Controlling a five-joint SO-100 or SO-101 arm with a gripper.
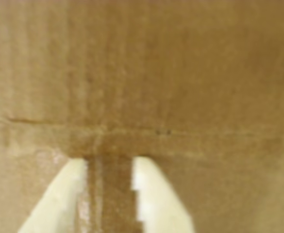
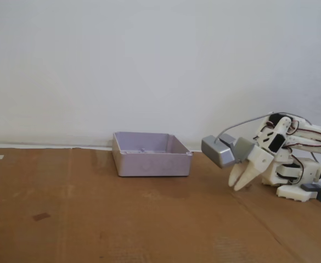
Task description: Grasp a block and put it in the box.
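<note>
No block shows in either view. The grey-lilac open box [image 2: 152, 164] stands on the brown cardboard sheet at the middle back in the fixed view, and nothing is visible inside it from this angle. My gripper [image 2: 238, 186] is at the right, well clear of the box, and points down with its tips just above the cardboard. In the wrist view the gripper [image 1: 110, 165] shows two cream fingers with a narrow gap between them. Only cardboard and a strip of tape show in the gap, and nothing is held.
The cardboard sheet [image 2: 122, 219] covers the table, with a small dark mark [image 2: 41, 216] at the front left. The arm's white base [image 2: 297, 181] sits at the far right with cables. A white wall stands behind. A crease [image 1: 132, 131] crosses the wrist view.
</note>
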